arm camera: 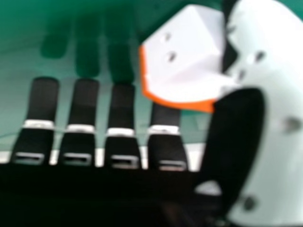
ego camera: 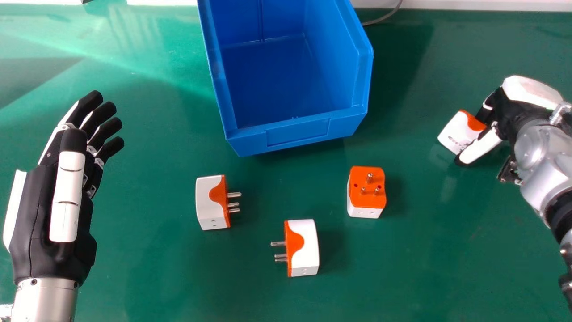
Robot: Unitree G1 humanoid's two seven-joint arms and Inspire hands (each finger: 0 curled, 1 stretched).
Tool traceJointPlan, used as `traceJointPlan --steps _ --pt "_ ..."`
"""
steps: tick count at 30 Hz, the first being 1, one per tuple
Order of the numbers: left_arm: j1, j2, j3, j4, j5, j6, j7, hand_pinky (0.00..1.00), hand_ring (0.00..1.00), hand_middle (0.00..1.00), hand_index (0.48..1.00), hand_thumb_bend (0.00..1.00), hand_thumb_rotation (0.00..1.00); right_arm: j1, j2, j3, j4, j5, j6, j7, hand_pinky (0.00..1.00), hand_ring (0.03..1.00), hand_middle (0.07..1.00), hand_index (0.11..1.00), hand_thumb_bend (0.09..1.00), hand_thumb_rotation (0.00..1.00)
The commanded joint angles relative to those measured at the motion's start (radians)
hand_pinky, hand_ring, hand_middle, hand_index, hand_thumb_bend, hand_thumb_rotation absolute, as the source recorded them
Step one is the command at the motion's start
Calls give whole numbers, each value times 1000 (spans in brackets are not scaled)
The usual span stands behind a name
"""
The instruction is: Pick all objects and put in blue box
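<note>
Currently, I had the right robot hand (ego camera: 514, 112) out at the right side of the head view, well apart from the blue box (ego camera: 297, 132). It was open, its fingers (arm camera: 85, 101) straight and spread side by side in the right hand view, with the thumb (arm camera: 279, 123) close against the nearest adapter (ego camera: 458, 132). That white and orange piece sat between the thumb and the fingers, tilted as my head camera saw it, and I couldn't tell whether it was bearing on the green tabletop (ego camera: 156, 268).

Nearer to me than the box, three more adapters lay on the tabletop. The left adapter (ego camera: 210, 201) had its prongs pointing right, and the middle adapter (ego camera: 306, 248), closest to me, had its prongs pointing left. The right-hand adapter (ego camera: 367, 192) had its orange face and prongs turned up, just beyond the box's front edge on my side. None of these three touched another.

Over at the left of the head view, my left robot hand (ego camera: 69, 179) was open too, its fingers loosely extended, apart from the box and the adapters.
</note>
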Motion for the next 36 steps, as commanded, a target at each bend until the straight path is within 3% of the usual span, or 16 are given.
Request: traceJointPlan --steps 1,5,15,18,29,32,36 --pt "8 15 10 -32 -8 -1 1 885 872 873 855 718 847 30 4 -3 8 0 3 -5 562 658 694 502 515 124" --pt "11 15 10 -39 -8 6 0 887 872 869 851 721 847 24 11 2 20 -9 12 -17 518 606 637 489 513 94" --pt "12 13 9 -41 -7 7 -3 892 875 871 853 720 848 24 7 6 19 -13 10 -24 494 583 576 475 516 30" --pt "13 9 8 -44 -12 12 -1 889 875 872 856 721 845 30 5 4 12 -12 5 -31 504 591 547 478 520 19" --pt "15 2 4 -36 -6 -3 -4 879 874 875 862 716 839 32 -1 13 -12 -23 21 -45 469 514 537 473 518 5" --pt "15 -1 3 -39 1 -4 3 877 873 876 862 715 840 30 -10 15 -20 -24 16 -52 459 496 525 481 518 3" --pt "12 0 3 -32 1 -8 -3 871 870 875 861 710 843 51 -29 -1 -52 -10 -17 -72 441 469 510 490 517 2"
